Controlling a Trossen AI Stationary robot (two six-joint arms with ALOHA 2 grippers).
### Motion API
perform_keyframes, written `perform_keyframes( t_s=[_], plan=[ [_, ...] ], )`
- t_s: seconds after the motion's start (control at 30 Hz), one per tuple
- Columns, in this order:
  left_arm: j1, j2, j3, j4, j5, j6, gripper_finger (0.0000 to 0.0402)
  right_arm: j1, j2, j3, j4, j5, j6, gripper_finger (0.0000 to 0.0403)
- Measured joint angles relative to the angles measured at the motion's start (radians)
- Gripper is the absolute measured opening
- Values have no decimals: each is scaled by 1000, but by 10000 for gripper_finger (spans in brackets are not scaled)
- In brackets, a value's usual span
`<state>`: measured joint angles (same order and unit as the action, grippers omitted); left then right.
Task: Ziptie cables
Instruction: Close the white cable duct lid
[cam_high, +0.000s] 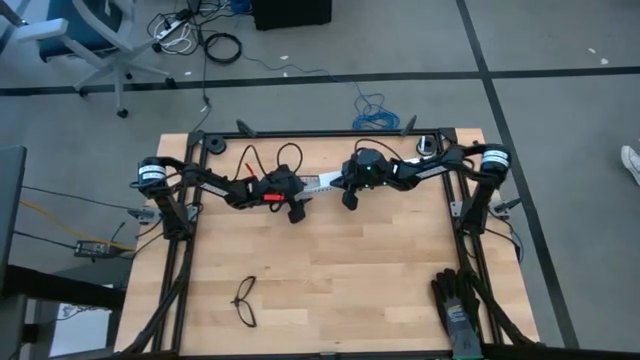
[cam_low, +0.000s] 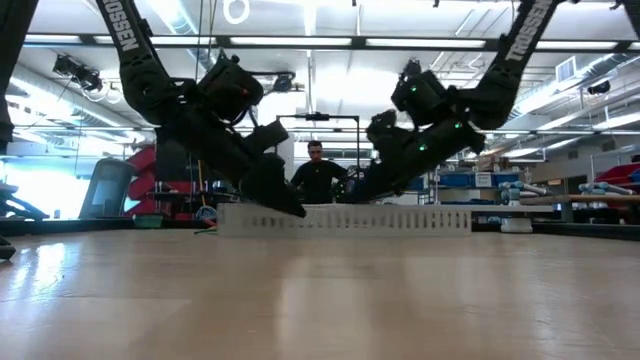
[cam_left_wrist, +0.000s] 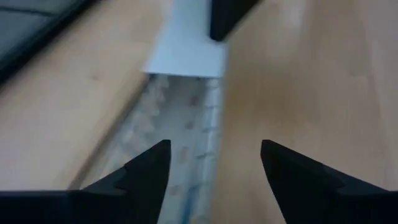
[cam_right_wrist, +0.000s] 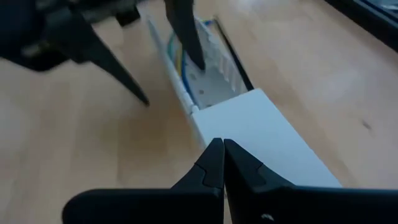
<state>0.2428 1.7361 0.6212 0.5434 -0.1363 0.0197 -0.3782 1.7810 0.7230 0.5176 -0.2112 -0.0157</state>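
The cables (cam_right_wrist: 177, 55), thin blue and yellow wires, lie inside an open slotted white channel (cam_right_wrist: 208, 74). A flat white lid (cam_right_wrist: 261, 134) covers part of the channel. A thin dark strip (cam_right_wrist: 235, 62), perhaps the ziptie, lies on the table along the channel's outer wall. My left gripper (cam_left_wrist: 214, 165) is open over the uncovered stretch (cam_left_wrist: 186, 124); in the right wrist view one finger (cam_right_wrist: 185, 34) stands over the channel and the other (cam_right_wrist: 118, 59) beside it. My right gripper (cam_right_wrist: 219, 149) is shut at the lid's end. In the high view both grippers meet at the channel (cam_high: 322, 183). My left gripper: whether its fingers touch the channel or the wires cannot be told. My right gripper has its shut fingertips (cam_left_wrist: 222, 22) on the white lid near the end (cam_right_wrist: 205, 121) that borders the open stretch. It comes slanting down from the table's right side. The lid lies flat on the channel.
Black thin-framed glasses (cam_high: 245, 300) lie near the table's near edge on the left. A pair of dark gloves (cam_high: 458, 308) lies at the near right corner. Bare wood lies between them. A person (cam_low: 318, 175) stands beyond the far edge.
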Motion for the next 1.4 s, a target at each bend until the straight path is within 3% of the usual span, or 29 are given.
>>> perform_keyframes(
  t_s=[0.13, 0.27, 0.6, 0.8, 1.0, 1.4],
  plan=[
    [-2, 6, -4, -20, 26, -3, 241, 9, 57, 54, 19, -46, 9, 0],
    [0, 4, -2, 1, -12, 6, 230, 17, 63, 75, 65, -71, -19, 0],
    [-14, -77, 47, -3, 4, 46, 230, 17, -75, 72, 14, -95, -68, 0],
    [-18, -162, 47, -176, -65, 132, 230, 17, -99, 72, -51, -96, -84, 0],
    [1, -171, 47, -353, -99, 135, 230, 17, -99, 73, -66, -96, -83, 0],
    [22, -166, 48, -351, -103, 153, 230, 17, -99, 73, -69, -96, -83, 0]
  ],
)
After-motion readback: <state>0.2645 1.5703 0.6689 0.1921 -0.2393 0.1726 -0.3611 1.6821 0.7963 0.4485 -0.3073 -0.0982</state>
